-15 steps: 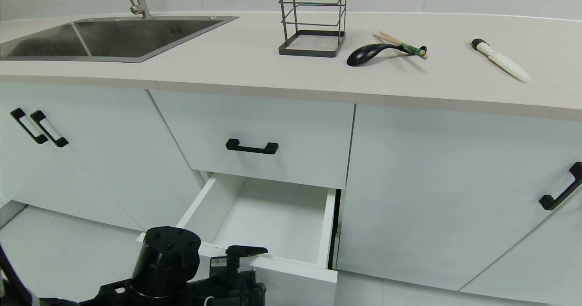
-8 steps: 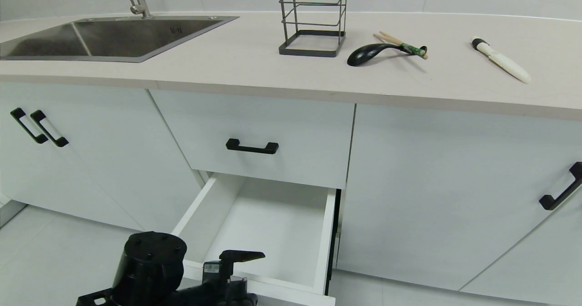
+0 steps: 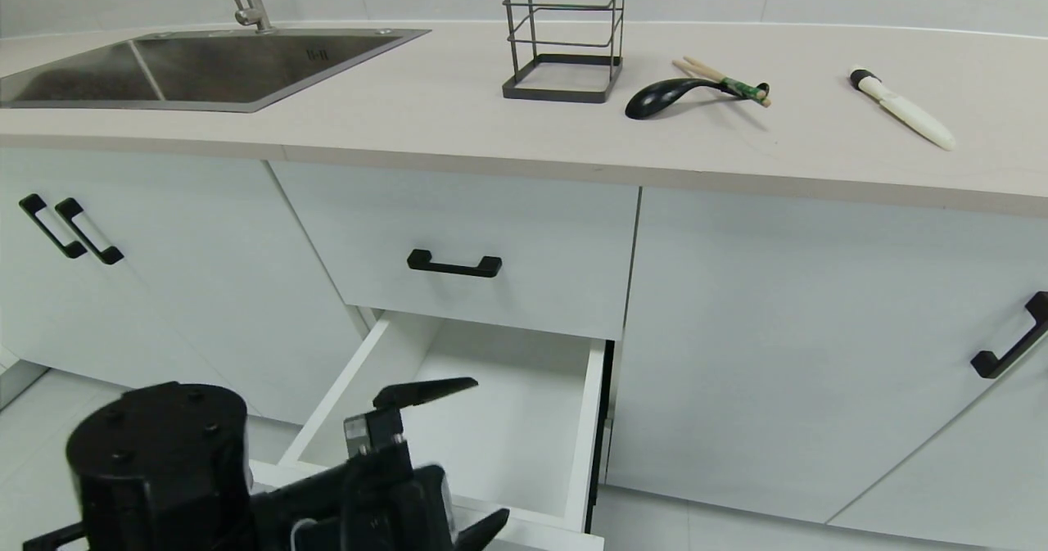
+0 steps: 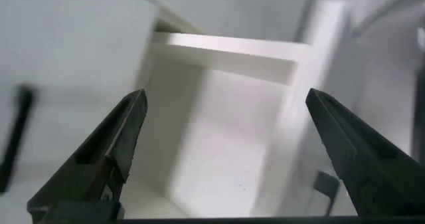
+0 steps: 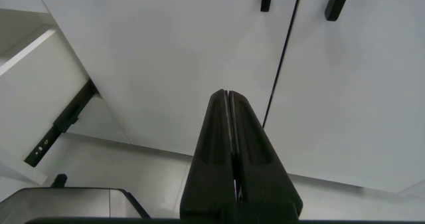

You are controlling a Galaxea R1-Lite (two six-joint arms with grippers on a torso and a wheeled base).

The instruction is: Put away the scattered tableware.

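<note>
On the counter lie a black spoon [image 3: 665, 96], a pair of wooden chopsticks [image 3: 711, 73] resting across its handle, and a white utensil with a black end [image 3: 902, 111] farther right. The lower drawer [image 3: 591, 404] stands pulled out, with nothing inside it. My left gripper [image 3: 452, 459] hangs open over the drawer's front edge, fingers wide apart, holding nothing. The left wrist view shows the gripper [image 4: 226, 151] looking into the white drawer [image 4: 226, 48]. My right gripper [image 5: 231, 137] is shut and holds nothing, low in front of white cabinet doors.
A black wire rack [image 3: 563, 35] stands on the counter left of the spoon. A steel sink [image 3: 205, 64] with a tap is at the back left. The upper drawer with a black handle [image 3: 453, 264] is closed. Cabinet doors with black handles [image 3: 1009, 346] flank the drawers.
The lower drawer has slid farther out. My left gripper has lifted off the drawer front and shifted left.
</note>
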